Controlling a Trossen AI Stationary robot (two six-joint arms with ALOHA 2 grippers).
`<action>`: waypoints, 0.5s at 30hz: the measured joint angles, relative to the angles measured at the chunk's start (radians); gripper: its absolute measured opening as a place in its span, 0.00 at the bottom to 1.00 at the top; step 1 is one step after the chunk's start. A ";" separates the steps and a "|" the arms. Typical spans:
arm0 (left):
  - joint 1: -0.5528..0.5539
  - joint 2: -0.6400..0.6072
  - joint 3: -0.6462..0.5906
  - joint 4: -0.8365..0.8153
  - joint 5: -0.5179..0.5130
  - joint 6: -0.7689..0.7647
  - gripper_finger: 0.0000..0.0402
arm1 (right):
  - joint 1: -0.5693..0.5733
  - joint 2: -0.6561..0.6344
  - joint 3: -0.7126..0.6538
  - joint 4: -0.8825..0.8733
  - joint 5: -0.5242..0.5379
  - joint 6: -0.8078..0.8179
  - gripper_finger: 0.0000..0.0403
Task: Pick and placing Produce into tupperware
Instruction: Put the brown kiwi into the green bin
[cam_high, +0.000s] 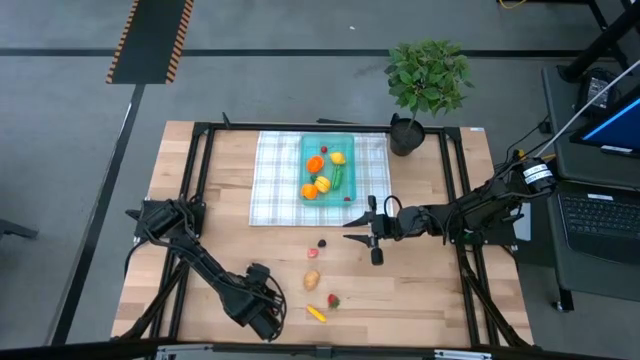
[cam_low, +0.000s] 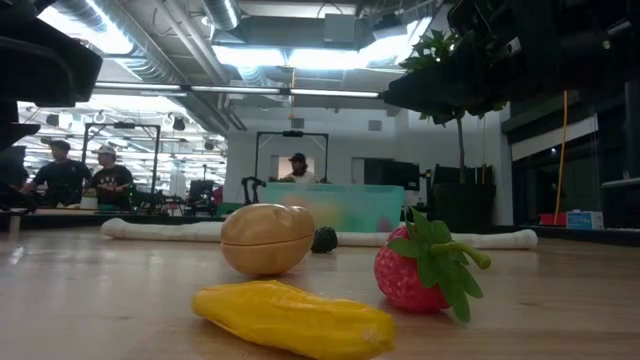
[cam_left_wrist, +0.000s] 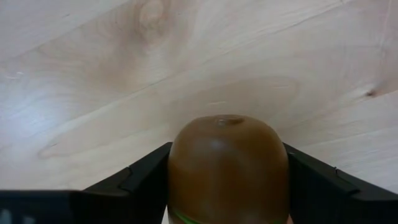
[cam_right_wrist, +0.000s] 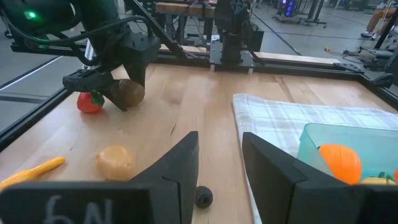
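The left gripper (cam_left_wrist: 227, 186) is at the near edge of the bench (cam_high: 200, 250), toward the near left corner. Its two dark fingers (cam_left_wrist: 134, 180) are clamped against both sides of a brown kiwi (cam_left_wrist: 227, 169); the right wrist view shows the same kiwi (cam_right_wrist: 129, 92) held just above the wooden surface.

The right gripper (cam_high: 372, 226) is over the middle of the bench, just past the near edge of the checked cloth (cam_high: 275, 180). Its fingers (cam_right_wrist: 177, 165) stand apart with a gap between them and nothing is held in that gap.

The tupperware (cam_high: 345, 140) lies on the checked cloth toward the far edge of the bench. It contains two oranges (cam_high: 315, 164), a yellow lemon (cam_high: 338, 157), a green cucumber (cam_high: 338, 178) and a small red piece whose type cannot be determined.

The following produce lies loose on the bare wood between the cloth and the near edge:
- a small dark berry (cam_high: 322, 241), nearest the cloth;
- a small red piece (cam_high: 313, 254) just beside it;
- a tan potato (cam_high: 312, 280);
- a red strawberry (cam_high: 333, 299);
- a long yellow piece (cam_high: 316, 313), closest to the near edge.

A potted plant (cam_high: 425, 80) stands at the far edge of the bench, beside the far right corner of the cloth. In the low view, several people (cam_low: 62, 175) appear in the room beyond the bench.
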 joint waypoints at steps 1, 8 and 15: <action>0.000 0.000 0.000 0.001 0.000 0.000 0.63 | 0.000 0.000 0.000 0.000 0.000 0.000 0.32; 0.000 0.003 0.011 -0.013 0.007 0.003 0.59 | 0.000 0.000 0.000 0.000 0.000 0.001 0.32; -0.005 -0.006 0.056 -0.078 0.053 0.059 0.60 | 0.000 0.000 0.000 -0.001 0.000 0.001 0.32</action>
